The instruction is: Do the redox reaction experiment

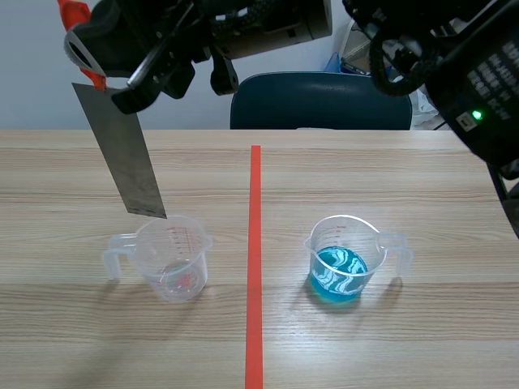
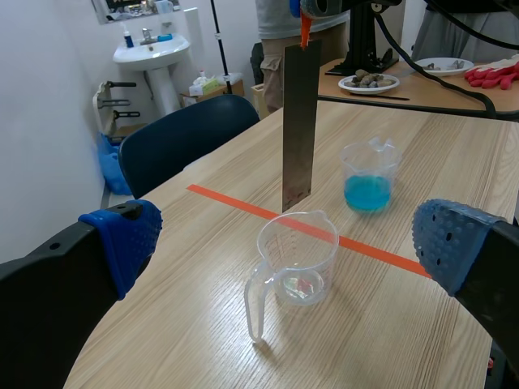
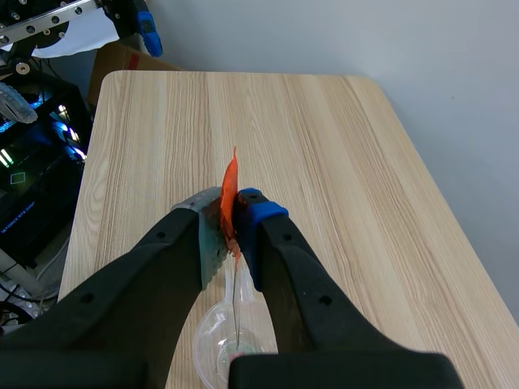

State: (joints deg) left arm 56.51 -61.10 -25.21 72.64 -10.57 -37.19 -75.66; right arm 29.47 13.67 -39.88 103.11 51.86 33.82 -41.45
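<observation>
My right gripper (image 3: 231, 223) is clamped on the top end of a flat metal strip (image 1: 122, 154), where an orange tab (image 3: 229, 190) sticks up between the pads. From my right wrist I see the strip only edge-on, a thin line dropping to the mouth of a clear measuring cup (image 1: 174, 259) straight below. The scene view shows its broad grey face, with my right arm raised across the top and reaching over to the left half of the table (image 1: 422, 186). The strip's lower end hangs just above the cup's rim.

My left gripper (image 2: 288, 247) is wide open, its blue pads (image 2: 126, 239) far apart, well above the table and away from that same cup. This wrist shows a faint reddish trace (image 2: 302, 284) on the cup's bottom from the side.

The second measuring cup (image 1: 345, 259), holding blue liquid (image 1: 338, 274), stands across the red tape line (image 1: 255, 267), well apart from the first. My right wrist does not see it at all. The left wrist also takes in a dark blue chair (image 2: 182, 138), a washbasin (image 2: 152, 53) and a plate of stones (image 2: 369, 80) on another table.
</observation>
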